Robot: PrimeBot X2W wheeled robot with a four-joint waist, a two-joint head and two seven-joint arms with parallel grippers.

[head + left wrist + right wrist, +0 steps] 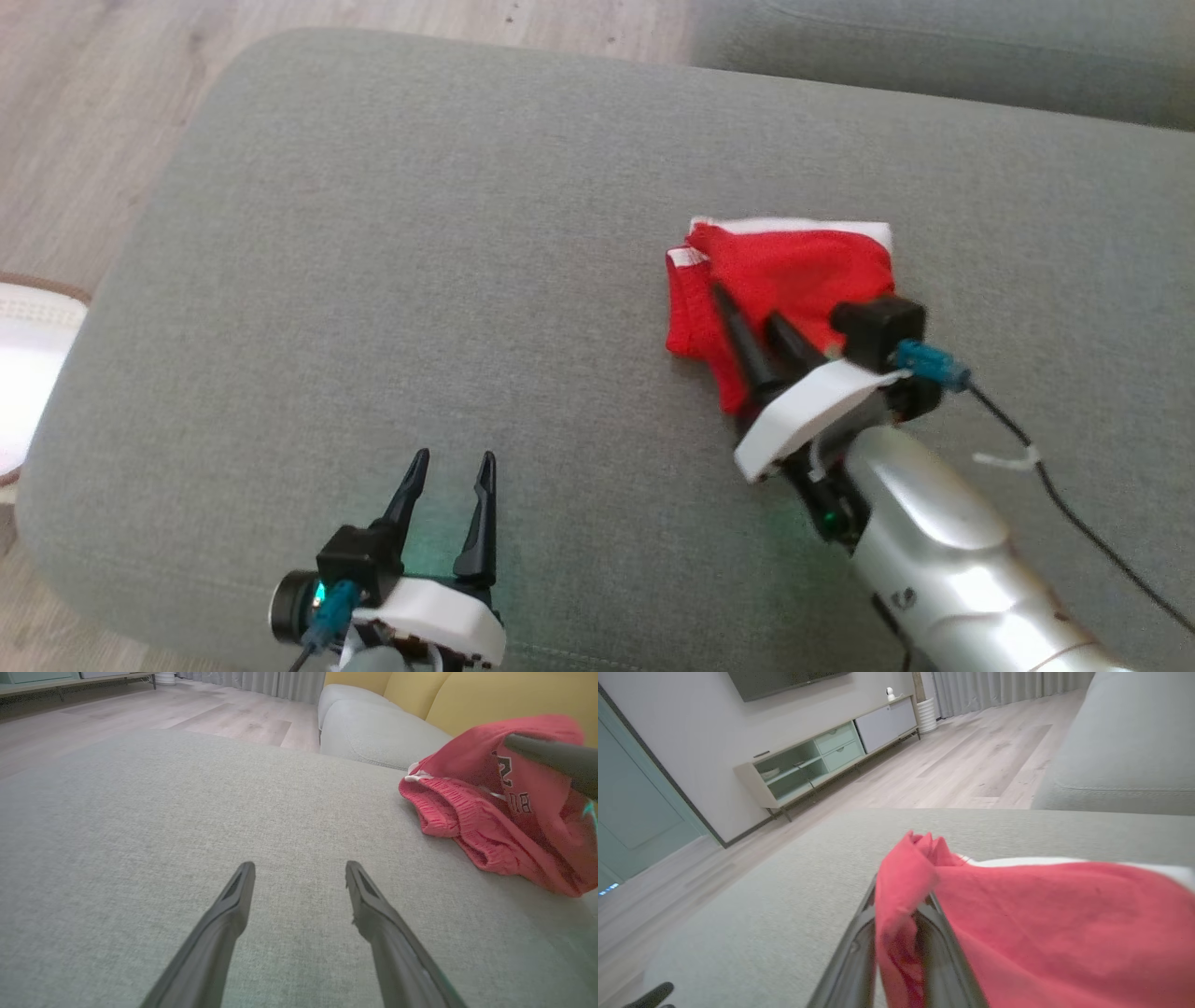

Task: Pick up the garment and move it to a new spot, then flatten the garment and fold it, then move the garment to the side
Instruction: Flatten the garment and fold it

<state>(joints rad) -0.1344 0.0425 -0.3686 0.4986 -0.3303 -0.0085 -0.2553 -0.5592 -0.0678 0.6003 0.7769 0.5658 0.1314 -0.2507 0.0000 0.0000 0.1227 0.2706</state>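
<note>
Dark lettering on the red garment (490, 812) is too blurred to read. The right tool (745, 306) pinches a fold of it, and the left tool (455, 456) is spread over the sofa cushion (373, 233).

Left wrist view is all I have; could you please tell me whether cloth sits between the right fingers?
Observer: Yes, in the right wrist view a fold of the garment lies between the right gripper's fingers; whether they pinch it I cannot tell.
Operator: Thank you. And its far edge?
Observer: In the head view a white band runs along it.
Operator: And where am I myself?
Observer: The left gripper sits close to the cushion's front edge, open.
</note>
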